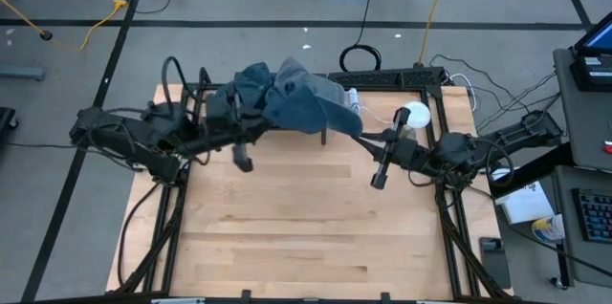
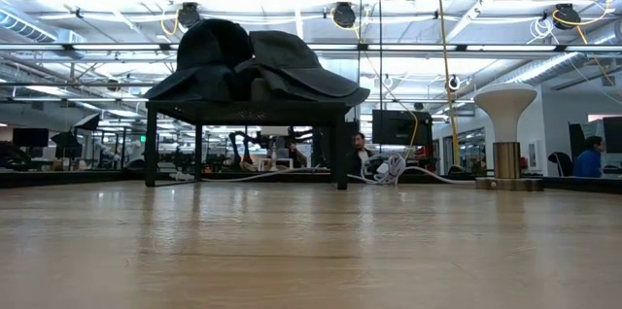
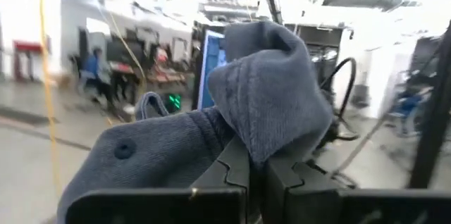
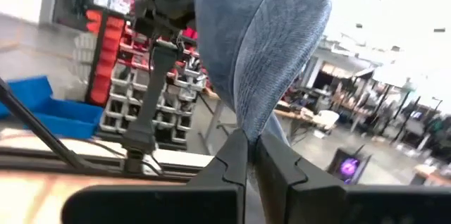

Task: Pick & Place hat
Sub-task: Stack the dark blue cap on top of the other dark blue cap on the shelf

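Note:
Two blue denim hats lie side by side on a black stand (image 2: 248, 110) at the table's far edge: a darker one (image 1: 251, 84) on the left and a lighter one (image 1: 304, 101) on the right. In the low view both hats (image 2: 253, 61) rest on the stand's top. My left gripper (image 3: 257, 171) reaches in from the left (image 1: 247, 118) and is shut on a third blue hat, held in the air above the stand. My right gripper (image 4: 252, 155) comes in from the right (image 1: 346, 124) and is shut on the same third hat. Neither gripper shows in the low view. My left gripper pinches a raised fold of the third hat's cloth (image 3: 271, 122) between its two fingers, coming about level from the table's left. The cloth stands up beyond the fingertips, and the rest of the hat (image 3: 141, 157) spreads out beside them. My right gripper pinches the third hat's brim by its edge (image 4: 257, 115) between its two fingers, slanting in from the table's right and near side. The brim rises beyond the fingertips, and the hat (image 1: 304, 101) is held up in the air between the two grippers.
A white mushroom-shaped hat stand (image 1: 413, 116) (image 2: 505, 105) stands at the far right of the table. White cable (image 2: 389, 168) lies beside the black stand. The wooden table top (image 1: 306, 218) stretches toward the near edge. People and desks show in the room behind.

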